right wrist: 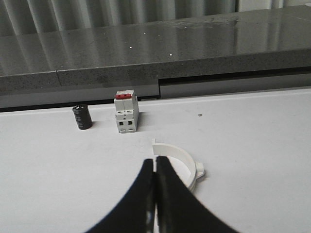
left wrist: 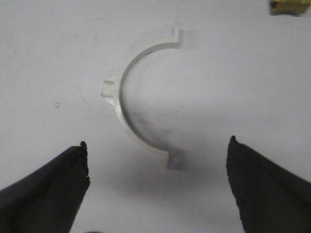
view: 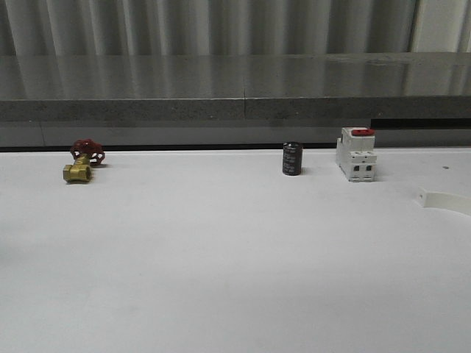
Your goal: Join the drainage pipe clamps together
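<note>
My left tool (left wrist: 156, 187) hangs spread wide above one clamp half (left wrist: 141, 104) lying flat on the worktop (left wrist: 243, 87). My right tool (right wrist: 155, 167) is pinched closed just before the other half (right wrist: 181, 162). A thin, flat ring lies outside my grasp.

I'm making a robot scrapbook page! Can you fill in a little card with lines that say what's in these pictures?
surface: white table
left gripper: open, above a white plastic half-ring clamp lying flat
right gripper: shut, near a second white half-ring clamp
far left: brass valve with red handwheel
back middle: small black cylinder
beside it: white boxy breaker with red top
clamps joined: not yet
</note>
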